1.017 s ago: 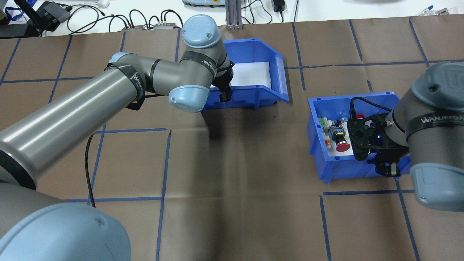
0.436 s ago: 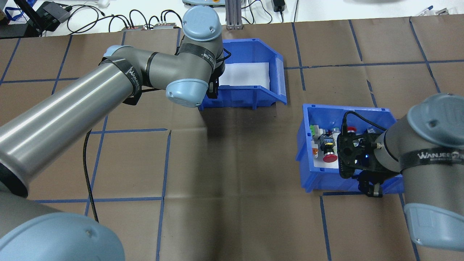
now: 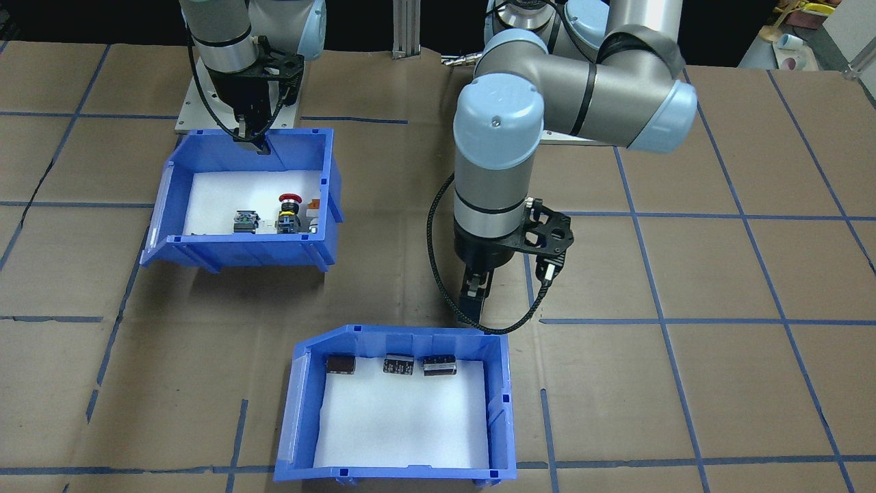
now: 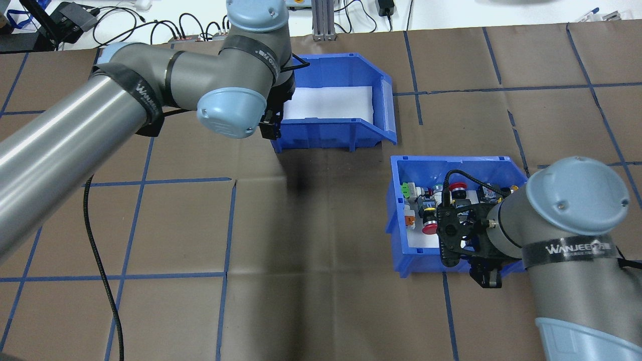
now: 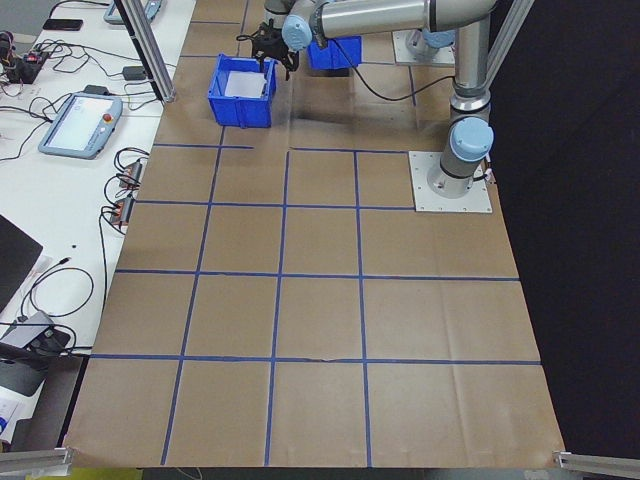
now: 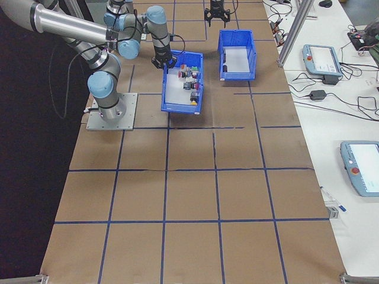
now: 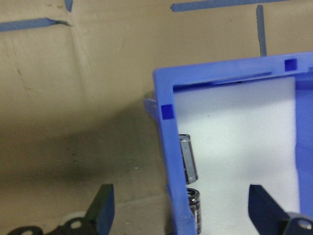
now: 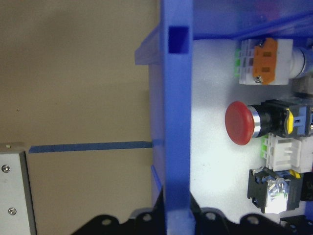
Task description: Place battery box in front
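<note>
The battery box (image 3: 498, 400) is a blue bin with a white foam floor. Three dark blocks (image 3: 397, 365) lie along its wall on the robot's side. It also shows in the overhead view (image 4: 326, 133) and the left wrist view (image 7: 171, 156). My left gripper (image 3: 473, 311) (image 4: 269, 129) (image 7: 181, 192) is open. It hovers at the box's corner on the robot's side, one finger on each side of the wall, not touching it. My right gripper (image 3: 254, 142) (image 4: 485, 280) (image 8: 176, 218) is shut on the wall of the second blue bin.
The second blue bin (image 3: 239, 250) (image 4: 396, 210) (image 8: 176, 122) holds colourful push-button switches (image 4: 431, 220) and stands nearer the robot's base. Brown paper with blue tape lines covers the table (image 4: 321, 250). Cables and devices lie along the far white edge (image 4: 150, 25).
My right gripper has dragged the switch bin leftward and toward the robot. My left gripper has moved left along the battery box's near wall to its corner.
</note>
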Controlling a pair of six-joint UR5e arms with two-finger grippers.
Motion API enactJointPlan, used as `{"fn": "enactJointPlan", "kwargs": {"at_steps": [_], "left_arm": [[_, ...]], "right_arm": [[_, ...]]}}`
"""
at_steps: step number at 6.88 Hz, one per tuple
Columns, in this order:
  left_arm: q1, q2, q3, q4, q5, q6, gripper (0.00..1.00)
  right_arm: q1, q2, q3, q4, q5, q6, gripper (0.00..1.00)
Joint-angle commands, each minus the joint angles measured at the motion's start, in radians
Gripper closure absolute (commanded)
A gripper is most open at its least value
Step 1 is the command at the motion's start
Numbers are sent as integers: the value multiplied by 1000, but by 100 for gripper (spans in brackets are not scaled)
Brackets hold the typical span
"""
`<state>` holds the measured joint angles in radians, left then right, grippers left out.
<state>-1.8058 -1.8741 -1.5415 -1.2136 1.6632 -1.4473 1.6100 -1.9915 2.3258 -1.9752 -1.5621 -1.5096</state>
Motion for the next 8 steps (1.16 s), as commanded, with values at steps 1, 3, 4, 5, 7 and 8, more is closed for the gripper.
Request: {"fn": "enactJointPlan", "kwargs": {"at_steps": [1, 3, 4, 5, 7, 8], "left_arm": [[72, 119, -20, -127, -2, 256, 2], [159, 209, -22, -298, -2, 513, 2], [189, 232, -22, -334, -3, 674, 2], [189, 280, -25, -345, -5, 875, 2], [186, 383, -77, -374, -19, 1223, 2], [189, 419, -92, -376, -116, 1384, 2]], "right_arm": [[121, 66, -3, -89, -13, 86, 92], [215, 121, -41, -117, -16, 173, 92], [266, 160, -75, -116, -32, 222, 92], [324, 199, -88, -123, -50, 279, 92], [421, 279, -132, -154, -67, 382, 92], [470, 328, -158, -154, -99, 416, 92]]}}
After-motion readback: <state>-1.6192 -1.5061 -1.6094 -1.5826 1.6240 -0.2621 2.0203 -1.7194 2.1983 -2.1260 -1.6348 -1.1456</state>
